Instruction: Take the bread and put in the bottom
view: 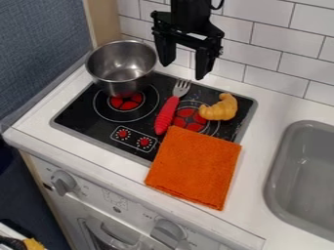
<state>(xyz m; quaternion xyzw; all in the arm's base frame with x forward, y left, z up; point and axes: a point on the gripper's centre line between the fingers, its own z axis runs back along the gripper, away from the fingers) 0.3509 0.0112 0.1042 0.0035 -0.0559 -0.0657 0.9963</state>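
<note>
My gripper (185, 59) hangs at the top of the view, above the back edge of the stove, its two fingers apart with nothing between them. The bread, a golden croissant (219, 108), lies at the right side of the black stovetop (91, 129), partly over the right burner. It is to the right of and below the gripper in the view, not touched by it.
A metal pot (122, 67) stands at the stove's back left. A fork with a red handle (167, 114) lies left of the bread. An orange cloth (194, 166) covers the stove's front right corner. The grey sink (306, 176) is at right; a tiled wall (287, 44) stands behind.
</note>
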